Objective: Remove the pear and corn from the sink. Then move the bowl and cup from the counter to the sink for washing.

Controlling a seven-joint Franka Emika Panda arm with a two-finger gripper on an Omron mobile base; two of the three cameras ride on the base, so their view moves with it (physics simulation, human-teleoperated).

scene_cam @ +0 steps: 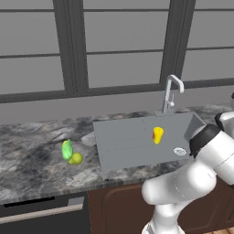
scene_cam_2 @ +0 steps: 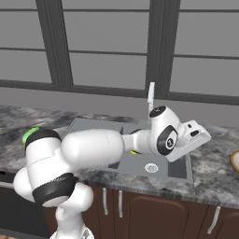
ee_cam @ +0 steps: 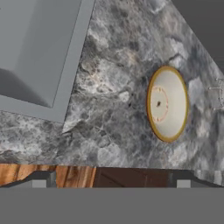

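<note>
Kitchen sink area, seen from both sides of the base and from the hand. The fingers (ee_cam: 112, 183) stand wide apart and hold nothing; their two dark tips rise near the bottom corners of the hand view, above the wooden cabinet front (ee_cam: 65, 175). One bowl (ee_cam: 167, 103), cream inside with a tan rim, lies on the marbled tabletop (ee_cam: 113, 109) ahead of the fingers and toward the right tip's side, well apart from both tips. A corner of the grey sink (ee_cam: 39, 52) occupies the upper left of the hand view, separated from the bowl by bare tabletop.

In the left base view, one yellow cup (scene_cam: 157, 135) with a red mark lies inside the sink (scene_cam: 123, 141), on its flat part, with the round drain (scene_cam: 180, 151) to its right and the chrome faucet (scene_cam: 171, 91) behind. One green corn (scene_cam: 67, 149) and one yellow-green pear (scene_cam: 76, 158) rest on the tabletop (scene_cam: 32, 151) left of the sink, just beside each other; contact cannot be confirmed.

In the right base view, the arm (scene_cam_2: 93, 147) reaches across the sink (scene_cam_2: 88, 128) toward its right side, and an edge of the bowl (scene_cam_2: 235, 161) shows at the right border.

Count: one bowl, one cup, one pear, one corn.
</note>
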